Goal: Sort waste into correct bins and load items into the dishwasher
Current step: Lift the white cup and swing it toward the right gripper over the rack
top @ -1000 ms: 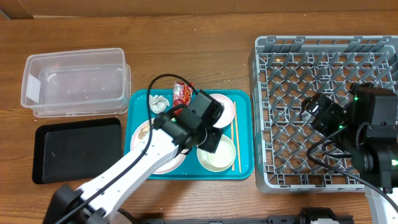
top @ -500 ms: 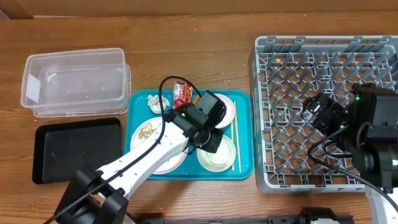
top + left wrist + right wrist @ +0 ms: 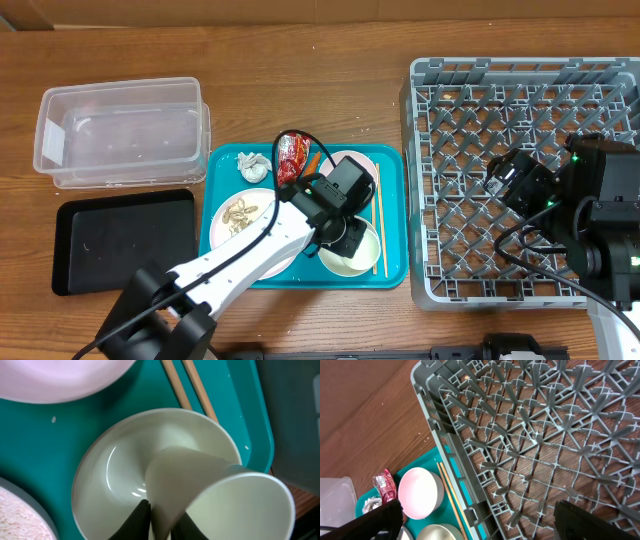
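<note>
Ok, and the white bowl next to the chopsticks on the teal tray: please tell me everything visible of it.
The white bowl is round, smooth and glossy, ceramic or hard plastic by its look. It stands upright on the teal tray, in its front right corner, with the chopsticks just beside its rim and the pink bowl behind. A white cup lies tilted inside it, its wall pinched by the left gripper.
</note>
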{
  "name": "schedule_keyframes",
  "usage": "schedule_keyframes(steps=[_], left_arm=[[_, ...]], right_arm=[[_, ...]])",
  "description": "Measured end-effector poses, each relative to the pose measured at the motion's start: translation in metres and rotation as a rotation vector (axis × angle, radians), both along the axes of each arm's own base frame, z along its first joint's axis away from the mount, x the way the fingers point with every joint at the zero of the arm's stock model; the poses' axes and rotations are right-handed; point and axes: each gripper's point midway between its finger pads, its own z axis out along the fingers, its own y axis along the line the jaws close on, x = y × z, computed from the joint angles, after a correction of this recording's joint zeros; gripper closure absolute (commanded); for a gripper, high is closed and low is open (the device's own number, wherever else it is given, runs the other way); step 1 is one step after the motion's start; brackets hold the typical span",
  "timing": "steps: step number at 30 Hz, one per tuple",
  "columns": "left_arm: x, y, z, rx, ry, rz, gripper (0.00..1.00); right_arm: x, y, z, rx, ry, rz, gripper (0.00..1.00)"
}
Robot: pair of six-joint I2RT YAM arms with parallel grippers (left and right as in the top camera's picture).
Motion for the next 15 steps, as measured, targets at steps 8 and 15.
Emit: schedule_keyframes(steps=[8, 15], left_arm=[[0.003, 0.0, 0.005, 0.014, 0.013, 0.001, 0.96], [0.048, -0.005, 0.083, -0.066, -0.07, 0.073, 0.96]], right_arm=[[0.0, -0.001, 0.0, -0.004, 0.0, -0.003, 0.0], [-0.001, 0.001, 0.0, -0.011, 0.002, 0.025, 0.0]])
